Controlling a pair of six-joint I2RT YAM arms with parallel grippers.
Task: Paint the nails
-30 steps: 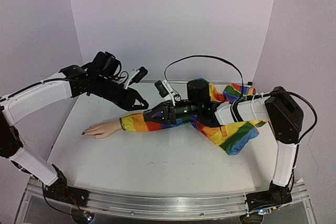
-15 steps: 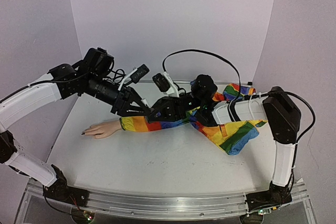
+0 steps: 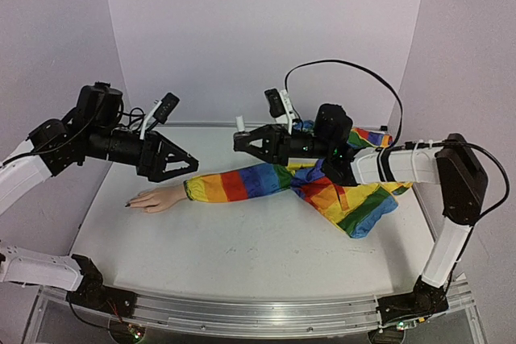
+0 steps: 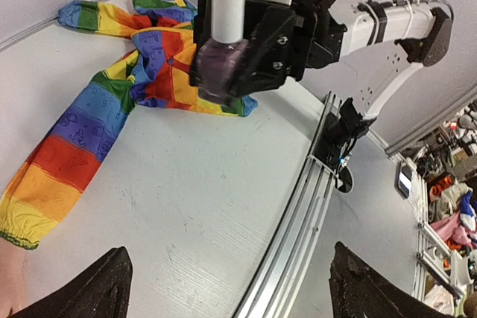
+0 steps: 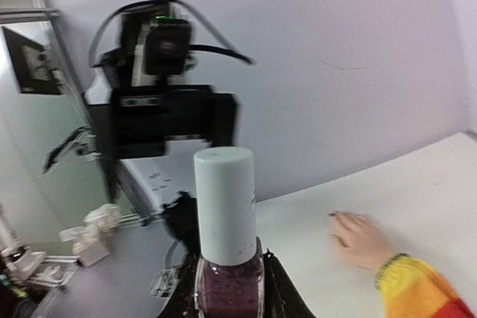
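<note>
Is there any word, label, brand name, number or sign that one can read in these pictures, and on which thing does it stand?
No text can be read in any view.
polish bottle: white cap, purple glass, no label shows.
rainbow sleeve: dark outline drawings on the cloth, no letters to make out.
clutter beyond the table edge: too small and blurred to read.

From above, the nails (image 3: 127, 204) are too small to judge. Only a dark speck shows at the 9 o'clock tip of the mannequin hand (image 3: 157, 198). The left wrist view cuts that hand off at 7 o'clock and blurs the polish bottle (image 4: 223, 65) glass. The right wrist view crops the bottle's base and the right gripper (image 5: 227, 292) at 6 o'clock.
</note>
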